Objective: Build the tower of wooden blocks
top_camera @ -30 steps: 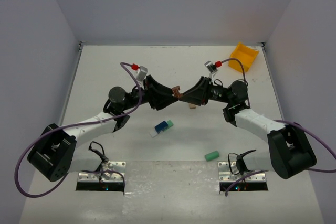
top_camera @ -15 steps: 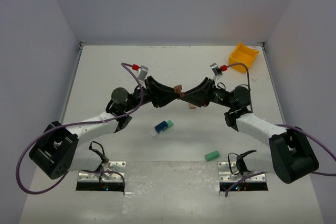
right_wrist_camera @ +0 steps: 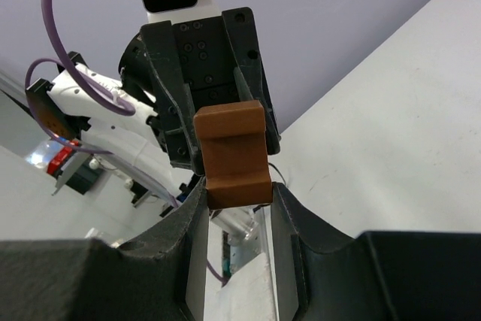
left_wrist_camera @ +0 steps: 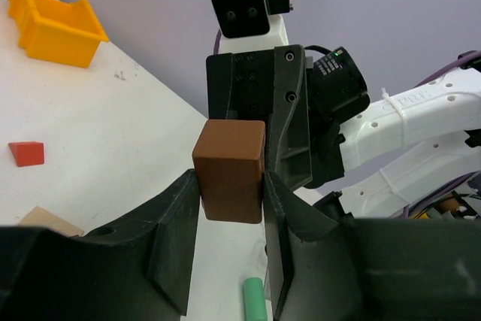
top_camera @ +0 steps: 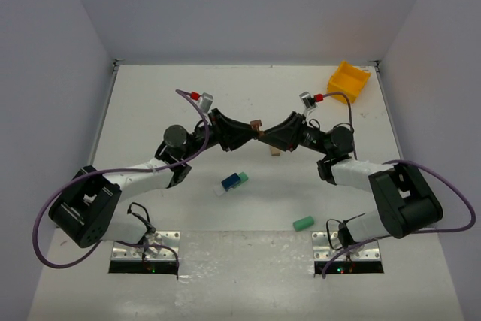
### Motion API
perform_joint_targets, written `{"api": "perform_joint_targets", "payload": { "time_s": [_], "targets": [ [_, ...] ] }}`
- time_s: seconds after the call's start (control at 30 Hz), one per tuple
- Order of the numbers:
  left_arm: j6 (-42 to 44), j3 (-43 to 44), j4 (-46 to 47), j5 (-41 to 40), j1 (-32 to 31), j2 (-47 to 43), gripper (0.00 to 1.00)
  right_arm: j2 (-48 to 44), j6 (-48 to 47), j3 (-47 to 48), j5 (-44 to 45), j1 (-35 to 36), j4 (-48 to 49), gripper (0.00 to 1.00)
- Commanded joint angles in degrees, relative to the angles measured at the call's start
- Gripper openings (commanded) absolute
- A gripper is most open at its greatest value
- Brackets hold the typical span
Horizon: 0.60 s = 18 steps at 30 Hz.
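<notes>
A brown notched wood block (top_camera: 256, 128) hangs in the air between my two grippers, which meet tip to tip over the middle of the table. My left gripper (left_wrist_camera: 231, 186) is shut on its sides. My right gripper (right_wrist_camera: 238, 195) is closed on the same block (right_wrist_camera: 230, 154) from the opposite end. A short row of white, blue and teal blocks (top_camera: 234, 181) lies on the table nearer the arm bases. A green block (top_camera: 303, 222) lies front right and also shows in the left wrist view (left_wrist_camera: 254, 300). A tan block (top_camera: 275, 152) lies under the right gripper.
A yellow plastic bin (top_camera: 349, 80) stands at the back right corner and also shows in the left wrist view (left_wrist_camera: 52, 24). A red wedge (left_wrist_camera: 26, 153) and a tan block (left_wrist_camera: 49, 222) lie on the table in the left wrist view.
Both grippers have moved only very slightly, the brown block staying between them. The blocks on the table have not moved.
</notes>
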Motion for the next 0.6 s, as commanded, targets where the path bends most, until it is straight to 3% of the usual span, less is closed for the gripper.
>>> {"api": "perform_joint_targets", "payload": {
  "time_s": [0.0, 0.13, 0.27, 0.33, 0.43, 0.57],
  "targets": [
    [-1.4, 4.9, 10.3, 4.0, -3.4, -1.2, 0.00, 5.2, 1.3, 0.8, -0.1, 1.3, 7.1, 0.10],
    [-0.8, 5.3, 9.8, 4.1, -3.4, -1.0, 0.00, 3.0, -2.9, 1.0, 0.3, 2.0, 2.0, 0.12],
    [0.5, 5.9, 8.2, 4.5, -3.5, -1.1, 0.00, -1.5, -10.6, 0.4, 2.4, 2.0, -6.3, 0.29],
    [4.3, 7.4, -0.5, 4.5, -3.5, -2.2, 0.00, -5.7, -15.3, -0.1, 6.0, 1.9, -13.1, 0.48],
    [13.0, 11.5, -13.5, 3.5, -3.5, -3.9, 0.00, -11.2, -22.3, -0.3, 8.7, 1.9, -23.0, 0.62],
    [24.5, 17.7, -38.0, -6.6, -3.5, -7.4, 0.00, -20.5, -30.9, -2.3, 16.2, 1.6, -35.5, 0.99]
  ]
}}
